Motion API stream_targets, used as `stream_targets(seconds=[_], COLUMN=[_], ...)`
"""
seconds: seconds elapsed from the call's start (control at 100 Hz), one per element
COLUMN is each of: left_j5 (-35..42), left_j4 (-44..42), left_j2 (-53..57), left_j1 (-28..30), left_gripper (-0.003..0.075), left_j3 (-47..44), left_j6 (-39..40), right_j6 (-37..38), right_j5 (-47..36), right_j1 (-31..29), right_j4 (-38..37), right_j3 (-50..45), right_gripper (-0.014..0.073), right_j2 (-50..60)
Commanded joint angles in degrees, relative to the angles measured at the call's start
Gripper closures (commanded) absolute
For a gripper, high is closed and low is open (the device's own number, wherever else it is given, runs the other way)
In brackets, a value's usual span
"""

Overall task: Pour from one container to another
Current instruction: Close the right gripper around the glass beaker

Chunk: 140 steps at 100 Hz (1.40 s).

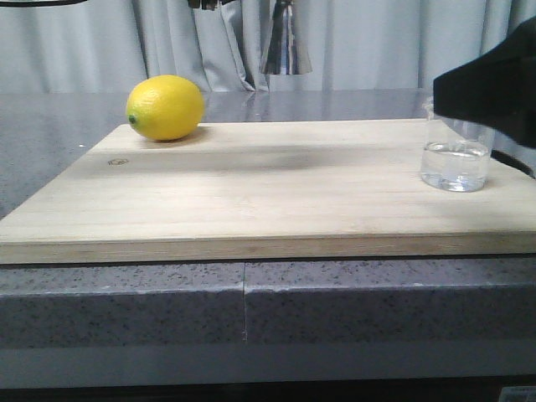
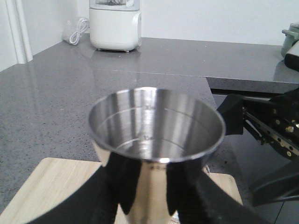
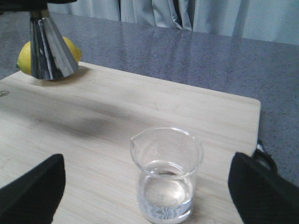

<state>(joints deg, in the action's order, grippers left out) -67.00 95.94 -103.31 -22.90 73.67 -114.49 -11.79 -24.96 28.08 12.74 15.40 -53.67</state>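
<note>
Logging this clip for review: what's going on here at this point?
The left gripper holds the steel jigger in the air, its cup empty. The right gripper is open, still short of the glass beaker, which stands on the wooden board with clear liquid inside. A lemon lies at the board's far left. Nothing poured yet.

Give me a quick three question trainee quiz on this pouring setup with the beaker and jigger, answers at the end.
1. True or false: the small clear glass beaker is empty.
2. What does the left hand grip? A) yellow lemon B) polished steel jigger C) beaker
3. Fill in: the beaker stands on the pale wooden ___.

Key: 1 false, clear liquid sits in its bottom; 2 B; 3 board. The right hand is open, still short of the beaker.
</note>
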Motion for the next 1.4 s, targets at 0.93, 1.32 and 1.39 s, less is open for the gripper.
stream_targets(seconds=[0.93,1.32,1.39], left_j5=[-5.72,-5.72,-5.72], left_j4=[4.74,4.74,4.74], left_j2=[2.97,2.97,2.97], left_j1=[-0.47,-0.47,-0.47], left_gripper=[0.0483,0.0483,0.0483], left_j3=[1.32,1.32,1.32], left_j6=[0.35,0.35,0.35], right_j6=[2.02,2.15,2.15], right_j5=[-33.97,-34.46,-34.46], right_j1=[0.83,0.83,0.83], right_j4=[-1.14,0.33,0.33], right_j3=[1.06,1.06,1.06], right_gripper=[-0.0047,-0.0001,0.0076], right_j2=[-25.35,-26.37,-26.37])
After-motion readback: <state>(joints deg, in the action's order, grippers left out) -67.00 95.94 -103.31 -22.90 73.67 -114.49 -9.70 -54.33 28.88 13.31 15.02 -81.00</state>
